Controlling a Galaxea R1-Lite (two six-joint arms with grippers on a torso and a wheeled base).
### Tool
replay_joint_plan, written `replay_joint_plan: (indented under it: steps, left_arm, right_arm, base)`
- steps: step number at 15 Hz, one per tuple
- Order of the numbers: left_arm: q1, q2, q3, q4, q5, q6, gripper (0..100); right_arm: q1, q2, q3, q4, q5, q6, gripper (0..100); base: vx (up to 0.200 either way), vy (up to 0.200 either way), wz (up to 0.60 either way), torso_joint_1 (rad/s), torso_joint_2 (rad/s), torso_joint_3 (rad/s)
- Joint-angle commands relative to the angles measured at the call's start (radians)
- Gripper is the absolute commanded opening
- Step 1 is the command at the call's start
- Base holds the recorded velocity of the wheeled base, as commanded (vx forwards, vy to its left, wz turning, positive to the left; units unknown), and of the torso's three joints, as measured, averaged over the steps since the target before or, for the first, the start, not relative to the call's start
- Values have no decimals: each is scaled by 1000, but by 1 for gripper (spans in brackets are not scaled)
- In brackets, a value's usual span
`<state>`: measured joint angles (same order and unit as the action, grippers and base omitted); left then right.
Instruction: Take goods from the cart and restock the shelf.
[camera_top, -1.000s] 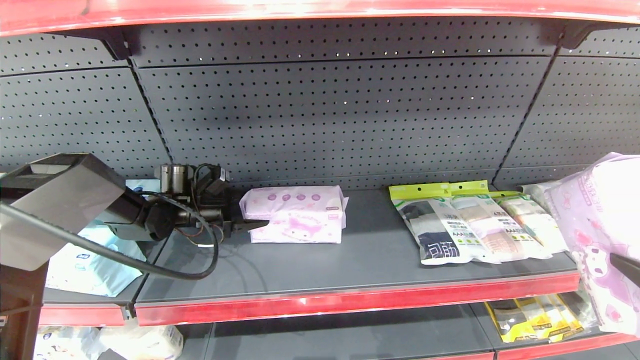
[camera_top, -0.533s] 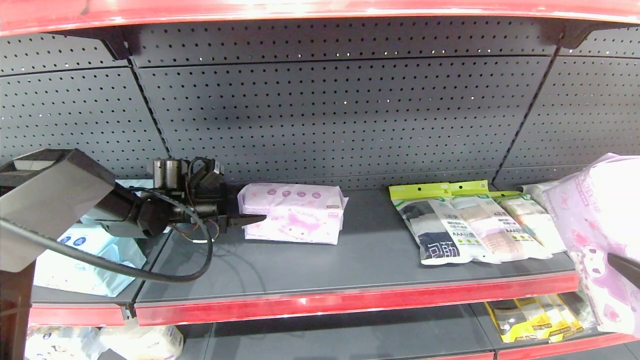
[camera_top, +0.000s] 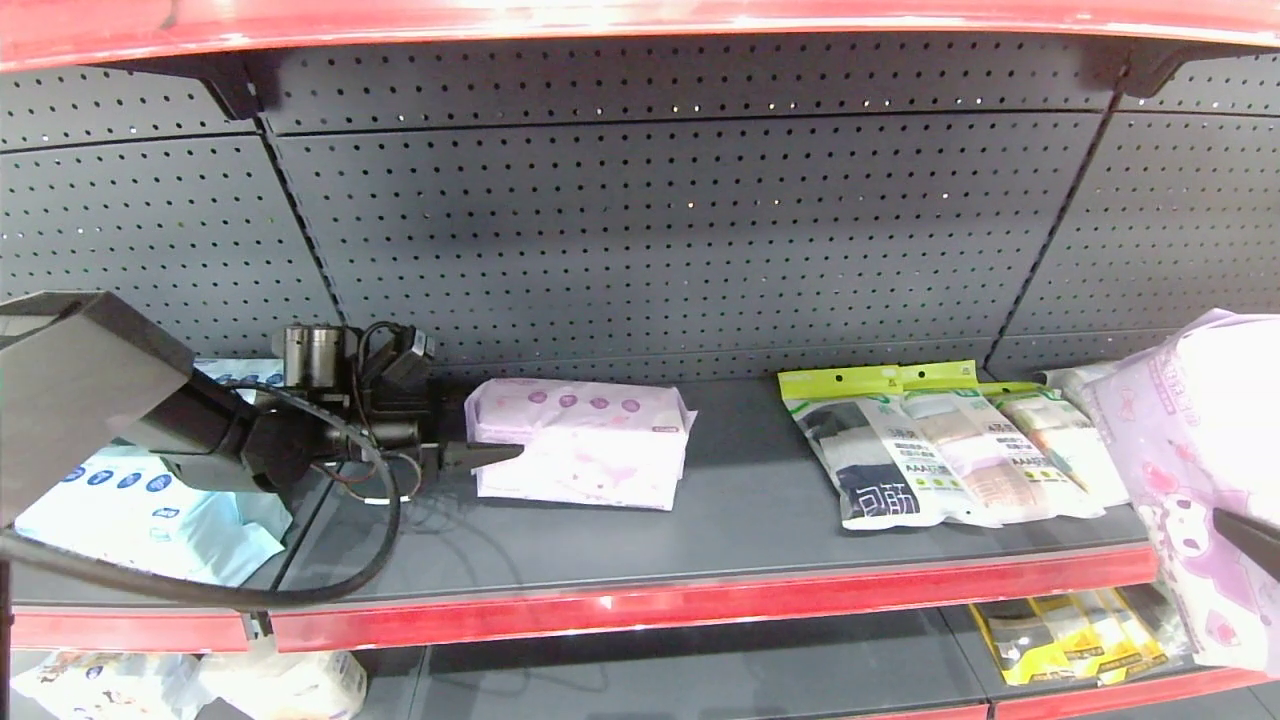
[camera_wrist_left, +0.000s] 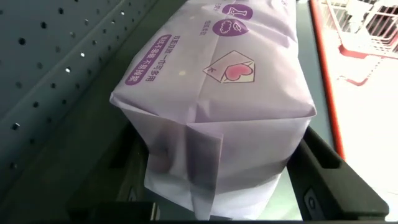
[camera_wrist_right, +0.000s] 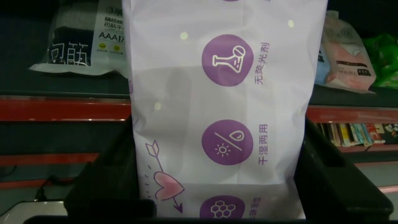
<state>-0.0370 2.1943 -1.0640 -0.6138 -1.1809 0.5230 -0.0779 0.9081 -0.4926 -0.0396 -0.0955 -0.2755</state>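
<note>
A lilac tissue pack (camera_top: 585, 440) lies on the grey shelf board (camera_top: 760, 520), left of the middle. My left gripper (camera_top: 480, 455) is shut on the pack's left end. The left wrist view has the pack (camera_wrist_left: 217, 93) wedged between both black fingers (camera_wrist_left: 336, 180). A second lilac pack (camera_top: 1210, 470) with cartoon print hangs at the far right, in front of the shelf edge. My right gripper (camera_top: 1245, 535) is shut on it, and in the right wrist view the pack (camera_wrist_right: 224, 106) sits between that gripper's fingers (camera_wrist_right: 106, 180).
Green-topped garment packs (camera_top: 930, 450) lie on the right part of the board. Light blue packs (camera_top: 130, 510) lie on the neighbouring board to the left. The lower shelf holds yellow packs (camera_top: 1070, 630) and white packs (camera_top: 280, 680). A white wire cart (camera_wrist_left: 367, 25) stands beyond the shelf.
My left gripper has moved left along the shelf and taken the lilac pack with it. The right arm and its pack have barely moved.
</note>
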Motion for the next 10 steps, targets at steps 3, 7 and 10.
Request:
replay_joint_plan:
  steps: [3, 7, 10]
  left_arm:
    - [6, -57, 59, -1, -8, 3, 0]
    - [6, -90, 122, -6, -11, 8, 0]
    - [6, -96, 159, -7, -13, 15, 0]
  right_arm:
    - [0, 0, -3, 0, 0, 1, 0]
    - [0, 0, -8, 0, 2, 1, 0]
    - [0, 2, -11, 0, 2, 1, 0]
  base:
    - [0, 0, 0, 0, 0, 0]
    - [0, 0, 0, 0, 0, 0]
    - [0, 0, 0, 0, 0, 0]
